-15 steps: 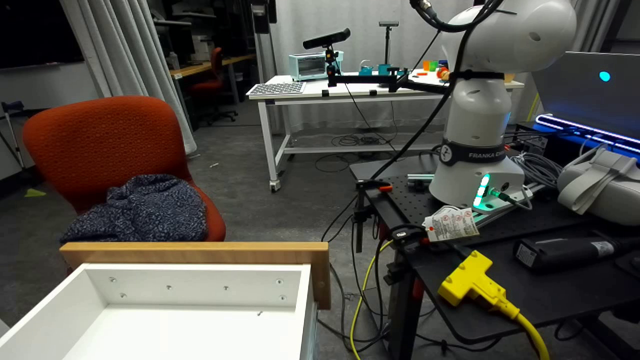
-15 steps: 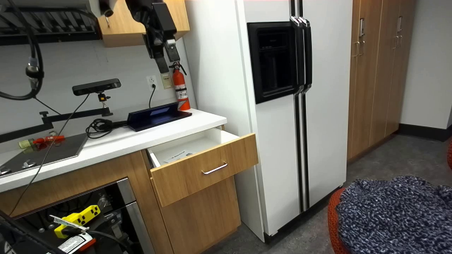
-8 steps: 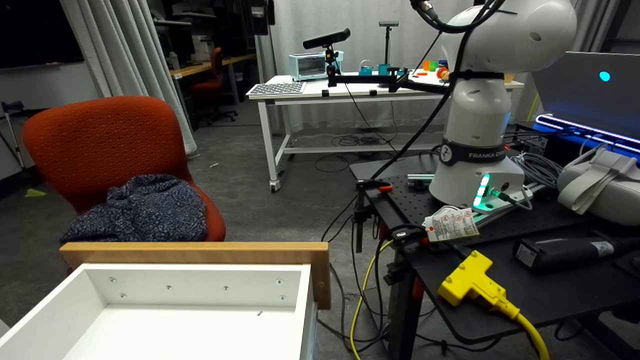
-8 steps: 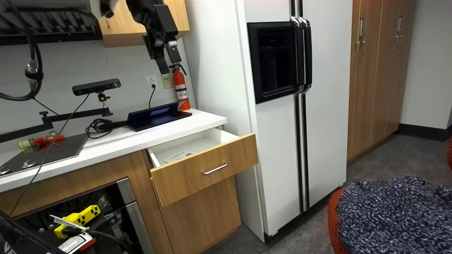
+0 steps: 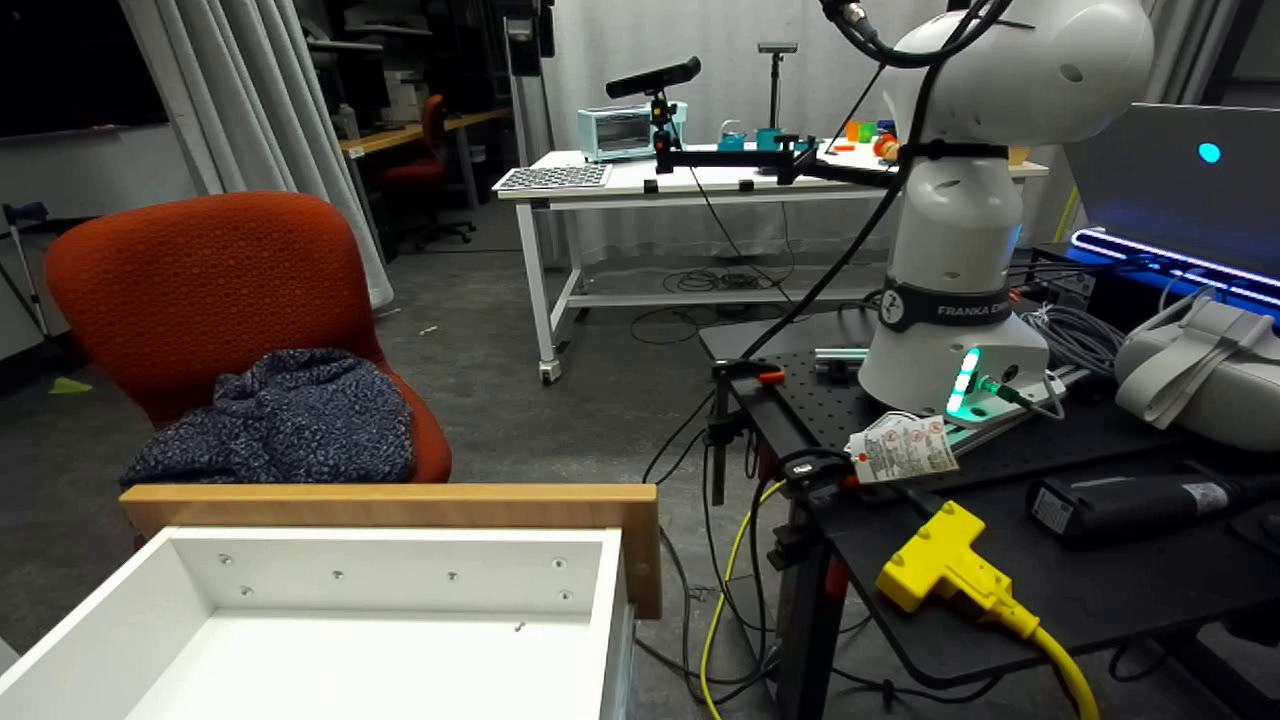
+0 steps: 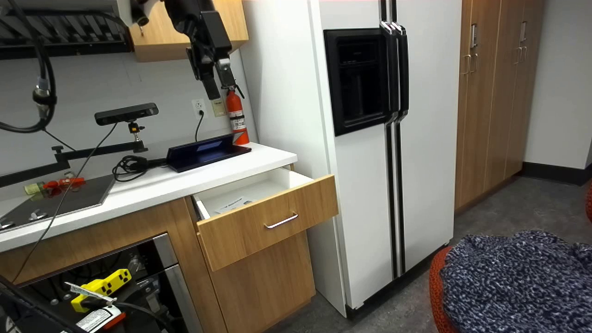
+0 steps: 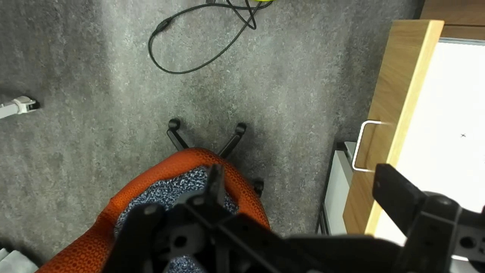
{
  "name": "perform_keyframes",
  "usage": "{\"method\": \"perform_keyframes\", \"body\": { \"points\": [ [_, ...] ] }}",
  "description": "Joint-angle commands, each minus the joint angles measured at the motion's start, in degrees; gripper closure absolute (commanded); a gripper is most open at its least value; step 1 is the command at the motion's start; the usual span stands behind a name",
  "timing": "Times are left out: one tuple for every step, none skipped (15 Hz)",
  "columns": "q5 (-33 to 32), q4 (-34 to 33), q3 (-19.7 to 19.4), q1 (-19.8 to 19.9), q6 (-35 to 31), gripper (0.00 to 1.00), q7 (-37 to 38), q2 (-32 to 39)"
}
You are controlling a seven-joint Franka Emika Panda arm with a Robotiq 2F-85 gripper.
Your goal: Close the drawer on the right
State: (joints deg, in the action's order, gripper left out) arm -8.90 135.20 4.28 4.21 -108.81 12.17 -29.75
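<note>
The drawer (image 6: pixel 263 216) stood pulled out left of the white fridge (image 6: pixel 363 166) — the pincer (image 6: pixel 220 92) hung higher, gaping wide, holding nothing.

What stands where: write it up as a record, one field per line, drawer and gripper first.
drawer: pulled open, white inside, light-wood front
gripper: open, holding nothing, not touching the drawer
handle: metal bar on the drawer's front
chair: orange, dark speckled cloth lying on it
counter: white, red fire extinguisher at its back corner
refrigerator: white, beside the drawer
task: drawer not yet closed
</note>
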Motion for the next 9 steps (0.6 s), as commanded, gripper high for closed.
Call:
{"method": "perform_keyframes", "body": {
  "points": [
    [3.5, -0.7, -1.4, -1.6, 1.8, 0.00, -1.2, 0.3],
    [4.2, -0.7, -1.5, -1.6, 2.0, 0.00, -1.4, 0.4],
    [4.7, -0.8, -1.6, -1.7, 2.4, 0.00, -1.5, 0.5],
    [4.3, -11.5, 0.6, -1.8, 2.8, 0.00, 0.4, 11.4],
    [4.7, -12.4, 0.7, -2.1, 3.2, 0.00, 0.3, 12.2],
    [3.3, -3.6, -0.2, -1.5, 0.5, 0.00, 0.1, 3.6],
    [3.6, -6.2, 0.0, -1.9, 0.6, 0.00, 0.1, 6.1],
    [3.6, -8.3, 0.2, -2.2, 0.6, 0.00, 0.2, 8.6],
    [3.6, -9.6, 0.3, -2.4, 0.7, 0.00, 0.3, 10.4]
  ]
}}
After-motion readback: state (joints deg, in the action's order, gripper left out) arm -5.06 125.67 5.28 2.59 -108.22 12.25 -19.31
